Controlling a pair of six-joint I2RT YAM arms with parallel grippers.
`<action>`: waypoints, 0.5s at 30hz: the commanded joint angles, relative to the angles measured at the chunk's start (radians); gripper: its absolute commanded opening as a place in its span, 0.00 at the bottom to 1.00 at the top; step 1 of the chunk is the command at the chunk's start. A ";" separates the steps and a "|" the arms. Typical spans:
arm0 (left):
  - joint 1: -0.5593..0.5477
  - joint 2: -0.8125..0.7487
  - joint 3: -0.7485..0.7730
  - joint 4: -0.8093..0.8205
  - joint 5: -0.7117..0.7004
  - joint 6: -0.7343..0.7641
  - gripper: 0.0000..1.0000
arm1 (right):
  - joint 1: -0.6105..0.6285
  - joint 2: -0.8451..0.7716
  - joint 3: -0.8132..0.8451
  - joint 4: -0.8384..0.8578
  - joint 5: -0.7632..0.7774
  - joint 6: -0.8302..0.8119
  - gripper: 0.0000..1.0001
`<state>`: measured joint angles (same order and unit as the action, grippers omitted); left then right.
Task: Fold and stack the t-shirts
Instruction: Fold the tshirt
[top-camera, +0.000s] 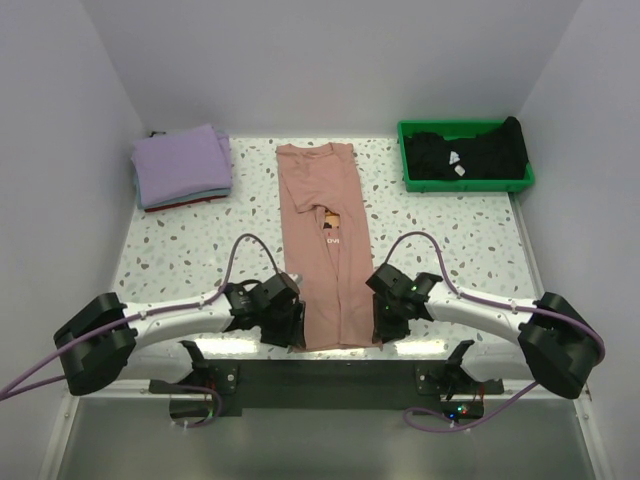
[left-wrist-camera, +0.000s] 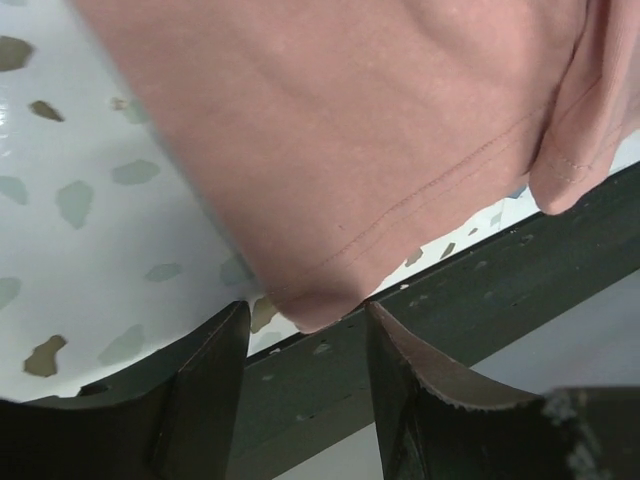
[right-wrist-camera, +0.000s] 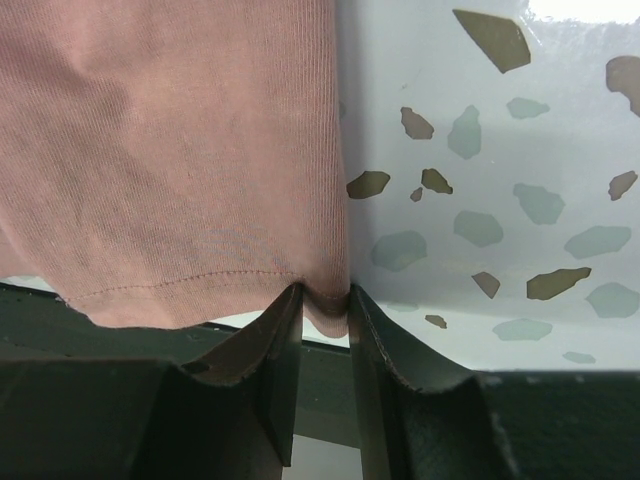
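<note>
Lengthwise near-to-far, salmon-pink t-shirt (top-camera: 312, 200), hem nearest.

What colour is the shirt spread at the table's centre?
The shirt is salmon-pink, clearest in the top view.

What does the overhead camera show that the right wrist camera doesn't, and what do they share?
Only the overhead view: a folded lavender t-shirt at the far left, black t-shirts in the green tray at the far right, and the left gripper. Only the right wrist view: the right gripper straddling the near hem corner of the salmon-pink t-shirt. Both: that shirt lying on the speckled table.
</note>
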<state>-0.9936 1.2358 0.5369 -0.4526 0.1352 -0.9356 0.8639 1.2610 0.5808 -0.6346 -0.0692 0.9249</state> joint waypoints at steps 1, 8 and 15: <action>-0.017 0.056 -0.040 0.040 0.035 0.006 0.54 | 0.012 0.012 -0.022 -0.008 0.012 0.022 0.29; -0.022 0.086 -0.041 0.009 0.018 -0.009 0.37 | 0.012 -0.003 -0.025 -0.011 0.019 0.026 0.28; -0.025 0.085 -0.034 -0.037 -0.019 -0.034 0.31 | 0.015 -0.012 -0.032 -0.011 0.019 0.031 0.28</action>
<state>-1.0046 1.2915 0.5362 -0.4076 0.1852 -0.9615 0.8658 1.2541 0.5762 -0.6342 -0.0658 0.9356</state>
